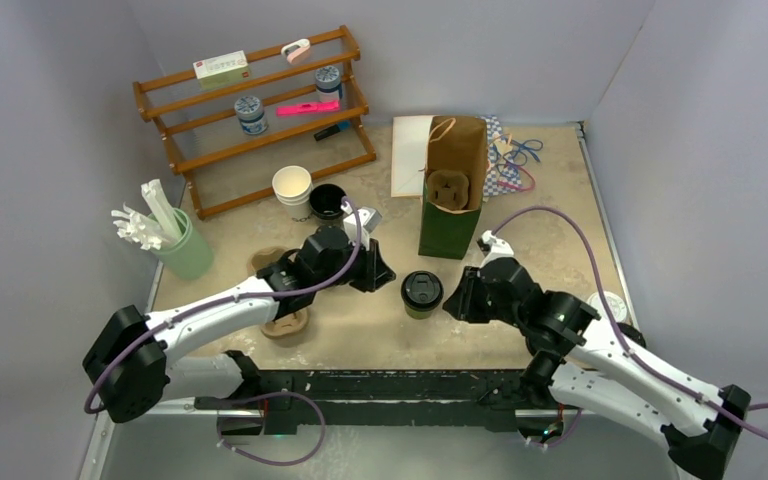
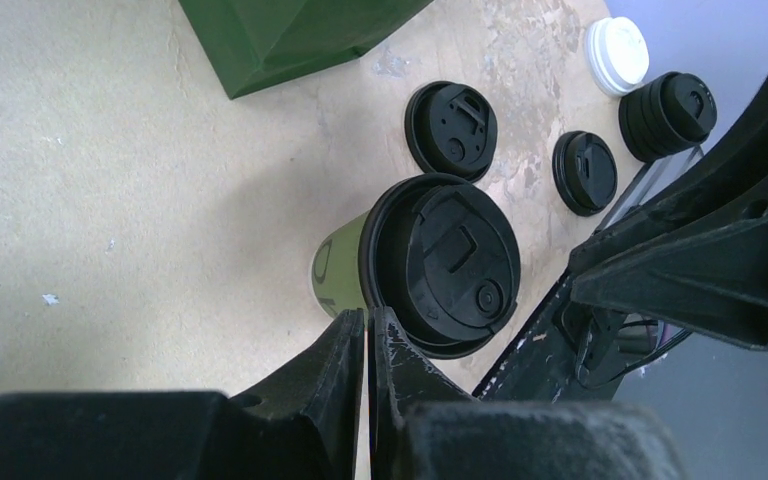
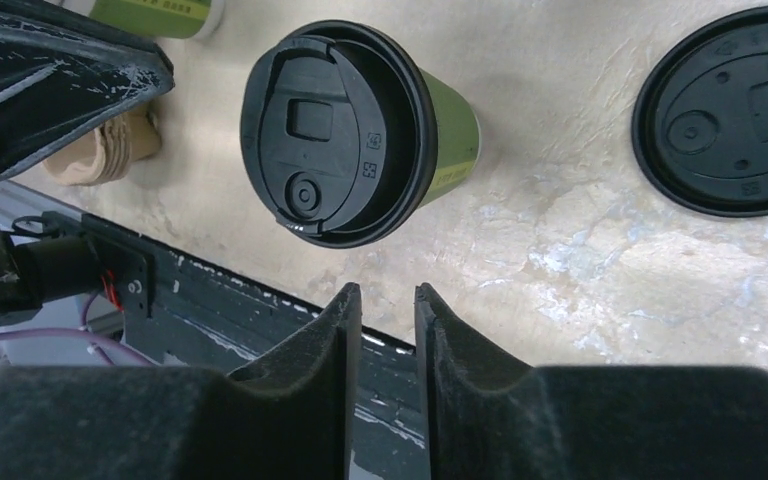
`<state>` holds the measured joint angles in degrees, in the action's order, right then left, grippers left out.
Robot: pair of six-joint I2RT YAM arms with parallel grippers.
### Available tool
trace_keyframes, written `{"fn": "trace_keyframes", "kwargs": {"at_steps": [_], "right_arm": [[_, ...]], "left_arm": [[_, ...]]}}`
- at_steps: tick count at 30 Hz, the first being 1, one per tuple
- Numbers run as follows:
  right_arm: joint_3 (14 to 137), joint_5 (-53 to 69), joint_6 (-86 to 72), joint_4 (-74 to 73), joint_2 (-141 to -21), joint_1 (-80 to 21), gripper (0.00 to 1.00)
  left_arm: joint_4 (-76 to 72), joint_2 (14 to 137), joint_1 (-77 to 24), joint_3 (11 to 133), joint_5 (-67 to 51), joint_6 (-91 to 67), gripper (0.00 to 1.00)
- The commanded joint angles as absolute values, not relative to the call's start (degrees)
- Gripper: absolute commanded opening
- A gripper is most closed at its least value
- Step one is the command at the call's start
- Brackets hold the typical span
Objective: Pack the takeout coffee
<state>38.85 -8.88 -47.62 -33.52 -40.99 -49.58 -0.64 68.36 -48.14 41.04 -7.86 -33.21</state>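
Observation:
The takeout coffee (image 1: 422, 293) is a small olive-green cup with a black sip lid, standing upright on the table in front of the green paper bag (image 1: 453, 200). My left gripper (image 1: 387, 277) is just left of the cup, shut and empty; in the left wrist view its fingertips (image 2: 368, 322) are short of the cup. My right gripper (image 1: 453, 303) is just right of the cup, its jaws a narrow gap apart and empty. In the right wrist view (image 3: 388, 296) the cup (image 3: 345, 130) stands beyond its tips, not between them.
The bag holds a cardboard cup carrier (image 1: 449, 189). Loose black lids (image 2: 450, 130) (image 2: 584, 172), a lid stack (image 2: 666, 115) and a white lid (image 1: 608, 303) lie right of the cup. A white cup (image 1: 292, 190), black cup (image 1: 326, 202), cardboard pieces (image 1: 285, 322), green mug (image 1: 182, 248) and wooden rack (image 1: 255, 110) stand left.

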Motion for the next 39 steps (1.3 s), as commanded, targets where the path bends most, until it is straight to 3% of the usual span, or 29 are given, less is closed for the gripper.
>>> {"fn": "trace_keyframes", "kwargs": {"at_steps": [1,18,39], "right_arm": [[36.0,-4.5,-49.5,-26.7,-42.7,-49.8,0.31],[35.7,-6.7,-49.1,-24.5,-46.3,-49.8,0.32],[38.4,-11.8,-48.4,-28.2,-45.4,-49.8,0.31]], "left_arm": [[-6.7,70.4,-46.9,39.9,-12.1,-32.1,0.10],[-13.4,77.4,-45.5,39.6,-17.0,-32.7,0.11],[-11.3,77.0,-45.0,41.8,-17.0,-31.1,0.17]]}}
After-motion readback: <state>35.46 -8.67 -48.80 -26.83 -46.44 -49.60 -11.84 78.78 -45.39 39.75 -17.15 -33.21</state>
